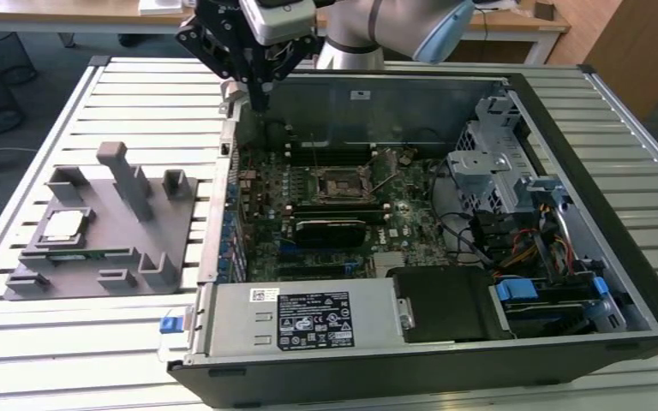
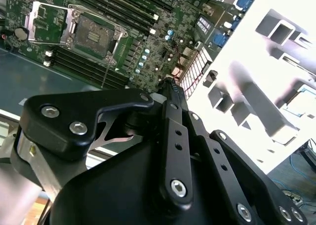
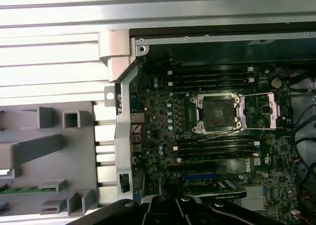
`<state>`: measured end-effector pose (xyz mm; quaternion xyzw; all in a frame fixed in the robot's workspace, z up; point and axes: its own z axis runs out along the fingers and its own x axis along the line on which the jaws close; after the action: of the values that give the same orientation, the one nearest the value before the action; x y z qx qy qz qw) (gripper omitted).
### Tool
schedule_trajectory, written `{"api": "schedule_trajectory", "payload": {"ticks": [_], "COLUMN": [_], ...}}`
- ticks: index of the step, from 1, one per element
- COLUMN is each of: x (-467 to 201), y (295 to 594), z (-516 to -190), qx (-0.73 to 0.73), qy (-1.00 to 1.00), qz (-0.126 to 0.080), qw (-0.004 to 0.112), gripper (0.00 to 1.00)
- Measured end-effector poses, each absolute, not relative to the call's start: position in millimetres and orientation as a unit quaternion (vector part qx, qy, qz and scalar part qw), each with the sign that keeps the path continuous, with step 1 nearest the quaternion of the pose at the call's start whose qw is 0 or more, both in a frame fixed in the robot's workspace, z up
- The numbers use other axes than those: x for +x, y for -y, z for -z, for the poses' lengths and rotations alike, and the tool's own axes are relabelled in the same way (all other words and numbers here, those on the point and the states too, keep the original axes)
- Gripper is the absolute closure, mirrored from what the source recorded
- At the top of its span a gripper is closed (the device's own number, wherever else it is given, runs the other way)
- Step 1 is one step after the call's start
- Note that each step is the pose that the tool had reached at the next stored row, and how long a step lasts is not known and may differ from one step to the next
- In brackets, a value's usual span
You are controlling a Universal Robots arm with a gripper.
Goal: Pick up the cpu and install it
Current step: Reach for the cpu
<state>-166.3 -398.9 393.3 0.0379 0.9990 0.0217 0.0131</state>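
Observation:
The cpu (image 1: 62,225), a small silver square chip, lies flat in a pocket of the grey holder block (image 1: 134,257) at the exterior view's left, outside the computer case. My gripper (image 1: 263,98) hangs high over the case's back corner on that side, fingers drawn together to a point with nothing between them. It is well apart from the cpu and above the motherboard. The motherboard's socket (image 1: 337,184) stands open and empty, seen too in both wrist views as socket (image 3: 217,114) and socket (image 2: 94,35), with its metal load plate (image 3: 269,111) flipped aside.
The open computer case (image 1: 558,128) holds memory sticks (image 3: 212,77), a black card (image 1: 329,229), a power supply (image 1: 306,317) and drive cages with cables (image 1: 512,231). A green memory stick (image 1: 72,254) lies on the holder block, whose tall posts (image 1: 123,175) stand near the cpu.

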Motion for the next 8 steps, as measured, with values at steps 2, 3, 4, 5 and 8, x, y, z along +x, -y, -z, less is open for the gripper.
{"api": "schedule_trajectory", "payload": {"ticks": [2,3,4,5,8], "x": [-167.7,-168.4,-169.0,-169.8,-172.1], "y": [398.9,398.9,398.9,398.9,399.0], "z": [-393.3,-393.3,-393.3,-393.3,-393.3], "qx": [0.038,0.038,0.038,0.038,0.038], "qy": [-0.999,-0.999,-0.999,-0.999,-0.999], "qz": [-0.022,-0.022,-0.022,-0.022,-0.022], "qw": [0.013,0.013,0.013,0.013,0.013], "gripper": [0.89,0.89,0.89,0.89,0.89]}}
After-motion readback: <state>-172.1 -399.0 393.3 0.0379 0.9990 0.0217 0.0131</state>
